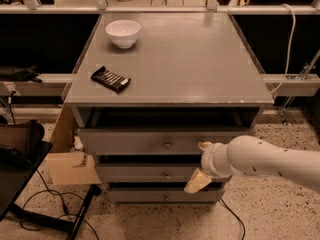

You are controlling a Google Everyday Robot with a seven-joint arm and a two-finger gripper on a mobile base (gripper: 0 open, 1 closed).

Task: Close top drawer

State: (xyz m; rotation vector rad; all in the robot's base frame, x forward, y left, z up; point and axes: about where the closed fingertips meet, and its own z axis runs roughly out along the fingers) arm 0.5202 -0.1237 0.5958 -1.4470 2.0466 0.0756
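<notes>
The top drawer (125,142) is a wide grey drawer with a small round knob (167,145) at the centre of its flat front. It sticks out a little from the grey cabinet, and a dark gap shows above it under the cabinet top (200,69). My gripper (201,164) is at the end of the white arm coming in from the right. It sits in front of the right part of the drawer fronts. One fingertip (205,146) is against the top drawer's front to the right of the knob, and the other (196,182) hangs lower. The fingers are spread open and hold nothing.
Two smaller grey drawer fronts (150,173) sit below the top drawer. A white bowl (122,32) and a dark snack bar (110,79) lie on the cabinet top. A cardboard box (70,164) and a black stand (20,164) with cables are at the left.
</notes>
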